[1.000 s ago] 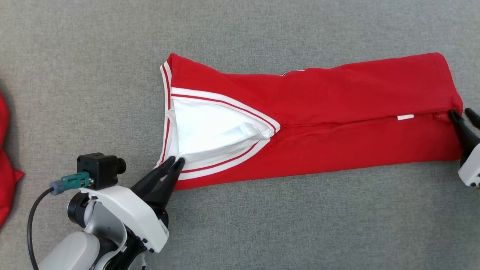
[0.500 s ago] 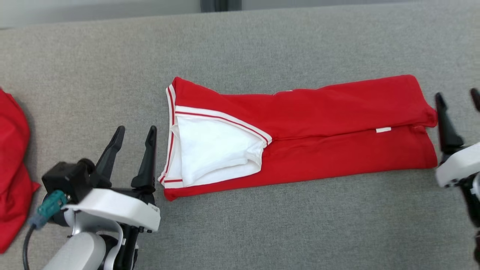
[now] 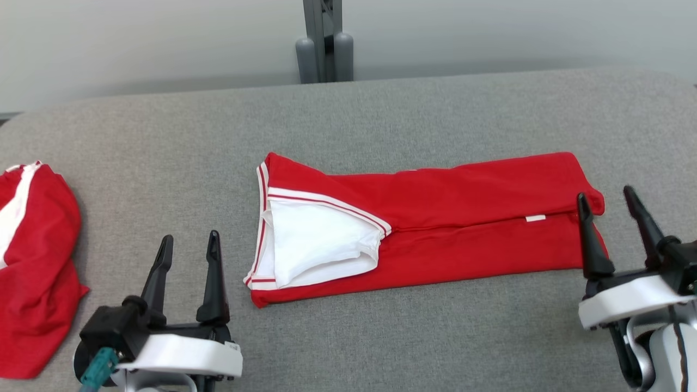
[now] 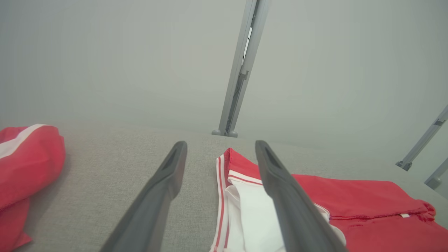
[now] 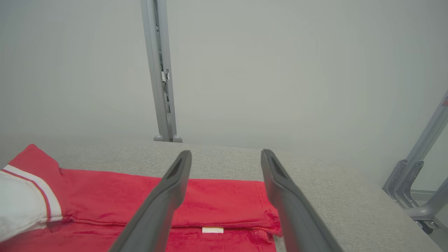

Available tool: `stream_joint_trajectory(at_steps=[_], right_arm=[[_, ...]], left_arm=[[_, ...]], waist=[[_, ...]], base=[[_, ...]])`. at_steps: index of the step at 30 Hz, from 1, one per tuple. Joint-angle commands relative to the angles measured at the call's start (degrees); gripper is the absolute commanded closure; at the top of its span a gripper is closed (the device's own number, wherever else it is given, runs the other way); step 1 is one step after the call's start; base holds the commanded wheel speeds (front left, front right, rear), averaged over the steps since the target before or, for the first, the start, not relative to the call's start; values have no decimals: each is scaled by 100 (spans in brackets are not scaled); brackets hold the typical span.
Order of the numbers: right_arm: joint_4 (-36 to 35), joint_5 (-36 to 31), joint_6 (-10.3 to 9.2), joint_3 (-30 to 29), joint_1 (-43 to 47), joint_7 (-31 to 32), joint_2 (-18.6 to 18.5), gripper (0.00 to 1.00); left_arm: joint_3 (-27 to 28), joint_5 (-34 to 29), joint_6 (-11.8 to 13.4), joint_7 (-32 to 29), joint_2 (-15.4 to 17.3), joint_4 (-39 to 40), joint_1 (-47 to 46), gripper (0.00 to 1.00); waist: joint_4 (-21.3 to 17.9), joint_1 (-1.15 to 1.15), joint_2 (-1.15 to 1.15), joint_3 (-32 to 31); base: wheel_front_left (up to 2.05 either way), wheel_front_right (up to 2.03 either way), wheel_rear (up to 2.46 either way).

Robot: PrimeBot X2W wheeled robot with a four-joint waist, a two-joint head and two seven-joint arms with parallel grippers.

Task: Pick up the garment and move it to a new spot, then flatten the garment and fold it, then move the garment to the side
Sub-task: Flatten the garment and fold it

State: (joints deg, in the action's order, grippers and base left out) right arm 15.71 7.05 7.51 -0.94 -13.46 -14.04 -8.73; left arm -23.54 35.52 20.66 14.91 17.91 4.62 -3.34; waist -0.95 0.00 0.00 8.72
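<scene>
The garment [image 3: 463, 228] is a red one with white trim, folded into a long band lying flat across the middle of the grey table [image 3: 381, 114]. Its white inside shows at the left end [image 3: 316, 245]. My left gripper [image 3: 189, 237] stands open just left of that end, holding nothing. At the band's right end my right gripper [image 3: 605, 194] is open too, its left finger in front of the corner of the cloth. The left wrist view shows the garment [image 4: 364, 199] beyond the open left gripper [image 4: 221, 143]. The right wrist view shows the garment [image 5: 217, 196] below the open right gripper [image 5: 226, 152].
Another red and white piece of clothing [image 3: 32, 261] lies bunched at the table's left edge. A grey metal post [image 3: 324, 38] stands behind the table's far edge against a pale wall. More metal legs [image 5: 416, 182] stand off the right side.
Both grippers let go of the garment's ends, opened wide and drew back from it. The head camera has tilted up, so the far edge and the wall now show.
</scene>
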Motion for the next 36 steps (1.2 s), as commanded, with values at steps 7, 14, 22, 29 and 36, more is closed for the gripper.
stream_joint_trajectory(at_steps=[7,14,22,29,36], right_arm=[[19,-73,-3,-163,521,-127,226,0],[-121,-27,-3,-334,978,-130,424,0],[-113,-30,-3,-353,1138,-126,508,0],[6,34,-3,-414,1195,-127,543,0],[626,327,-3,-734,856,-106,562,0]], left_arm=[[467,-976,-484,29,-580,-83,620,0],[916,-1579,-912,30,-989,-221,1026,0],[1214,-1984,-1287,30,-1256,-367,1185,0],[1345,-2189,-1528,31,-1407,-480,1208,0],[1353,-2302,-1713,31,-1464,-556,1128,0]], waist=[[149,0,0,-439],[177,0,0,-668],[122,0,0,-761],[106,0,0,-805],[137,0,0,-733]], base=[[0,0,0],[0,0,0],[0,0,0],[0,0,0],[0,0,0]])
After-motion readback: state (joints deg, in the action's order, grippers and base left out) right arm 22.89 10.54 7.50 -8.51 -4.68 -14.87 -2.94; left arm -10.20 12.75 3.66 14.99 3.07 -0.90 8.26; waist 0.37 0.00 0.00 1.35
